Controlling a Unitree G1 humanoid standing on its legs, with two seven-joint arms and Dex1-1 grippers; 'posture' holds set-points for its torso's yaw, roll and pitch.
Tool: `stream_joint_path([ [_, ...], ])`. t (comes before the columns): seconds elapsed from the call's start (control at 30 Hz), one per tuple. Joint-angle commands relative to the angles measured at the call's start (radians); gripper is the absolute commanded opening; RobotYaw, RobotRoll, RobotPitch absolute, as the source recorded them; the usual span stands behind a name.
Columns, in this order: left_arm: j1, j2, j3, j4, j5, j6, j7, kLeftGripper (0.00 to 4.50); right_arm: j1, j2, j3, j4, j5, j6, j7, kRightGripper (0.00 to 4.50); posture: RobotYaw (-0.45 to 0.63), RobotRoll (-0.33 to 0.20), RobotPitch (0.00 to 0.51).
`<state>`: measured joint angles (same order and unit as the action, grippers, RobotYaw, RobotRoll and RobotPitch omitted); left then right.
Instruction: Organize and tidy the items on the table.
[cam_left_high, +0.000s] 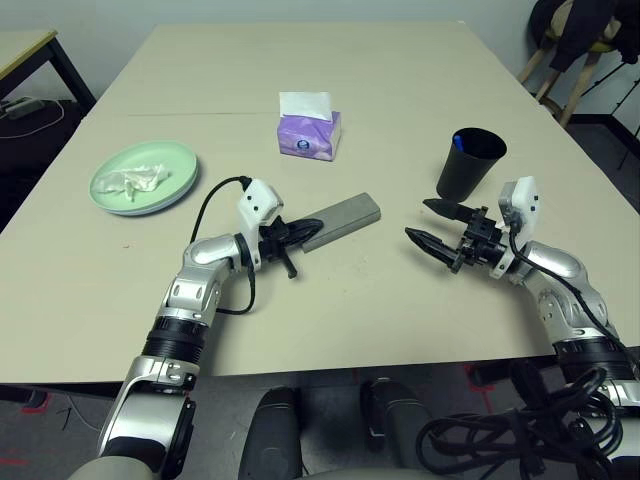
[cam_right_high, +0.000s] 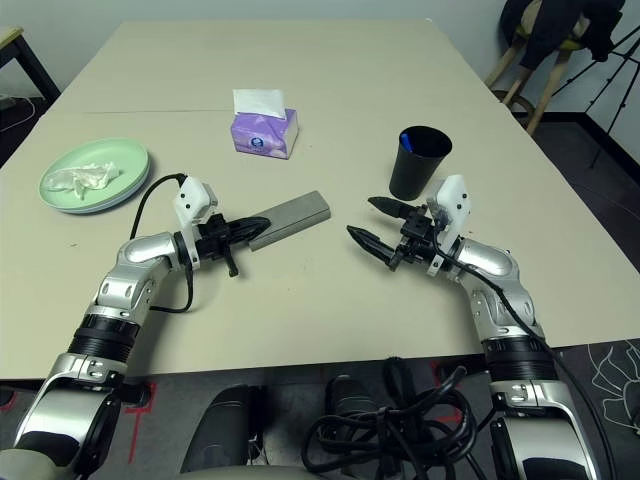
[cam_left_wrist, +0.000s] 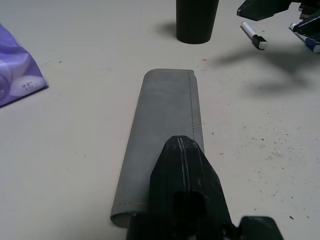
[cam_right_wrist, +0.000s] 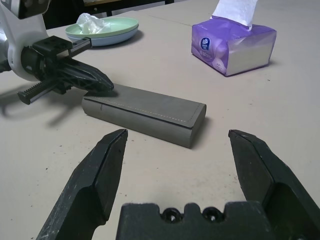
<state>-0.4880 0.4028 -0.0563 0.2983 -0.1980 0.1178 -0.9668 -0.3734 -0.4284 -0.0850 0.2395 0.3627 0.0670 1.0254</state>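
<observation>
L claw (cam_left_high: 300, 232) – on case (cam_left_high: 345, 219) end

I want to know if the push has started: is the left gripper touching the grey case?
Touching. In the right wrist view the shut left gripper rests on the left end of the case; the left wrist view shows its tip over the case top, no gap.

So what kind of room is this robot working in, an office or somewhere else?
Probably an office or lab workspace. The robot stands at a large beige table, a second desk with cables beside it sits at one side, and a wooden stool draped with dark clothing stands by the wall.
</observation>
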Motion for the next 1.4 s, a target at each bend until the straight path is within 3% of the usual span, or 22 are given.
stream_joint_path([
  [0.03, -0.019, 0.012, 0.015, -0.013, -0.021, -0.047, -0.018, 0.01, 0.008, -0.012, 0.001, 0.006, -0.005, -0.033, 0.004, 4.50, 0.09, 0.000, 0.103],
  [0.07, -0.027, 0.020, 0.022, -0.023, -0.031, -0.042, -0.025, 0.01, 0.008, -0.011, -0.001, 0.007, -0.006, -0.039, 0.000, 4.50, 0.09, 0.000, 0.103],
  [0.17, -0.044, 0.050, 0.028, -0.082, -0.067, -0.030, -0.073, 0.64, 0.007, -0.017, -0.007, 0.012, -0.004, -0.041, -0.004, 4.50, 0.09, 0.000, 0.104],
  [0.33, -0.037, 0.096, 0.009, -0.187, -0.096, 0.012, -0.115, 2.56, -0.008, -0.032, -0.012, 0.005, -0.003, -0.006, -0.035, 4.50, 0.09, 0.000, 0.107],
  [0.5, -0.019, 0.081, -0.014, -0.284, -0.137, 0.081, -0.120, 4.45, -0.048, -0.123, 0.045, -0.005, -0.033, 0.059, 0.046, 4.50, 0.09, 0.000, 0.110],
  [0.93, 0.086, 0.056, -0.046, -0.298, -0.123, 0.030, -0.106, 4.45, -0.185, -0.382, 0.153, 0.219, -0.116, -0.070, 0.476, 4.50, 0.06, 0.000, 0.126],
  [1.03, 0.098, 0.054, -0.055, -0.295, -0.114, 0.009, -0.107, 4.45, -0.195, -0.460, 0.221, 0.273, -0.193, -0.194, 0.578, 4.50, 0.05, 0.000, 0.131],
  [1.2, 0.095, 0.041, -0.062, -0.285, -0.112, -0.006, -0.100, 4.45, -0.297, -0.603, 0.429, 0.473, -0.332, -0.491, 0.589, 4.50, 0.04, 0.000, 0.138],
  [1.4, 0.089, 0.027, -0.062, -0.278, -0.109, -0.016, -0.082, 4.45, -0.514, -0.574, 0.536, 0.702, -0.564, -0.746, 0.568, 4.50, 0.05, 0.000, 0.146],
])
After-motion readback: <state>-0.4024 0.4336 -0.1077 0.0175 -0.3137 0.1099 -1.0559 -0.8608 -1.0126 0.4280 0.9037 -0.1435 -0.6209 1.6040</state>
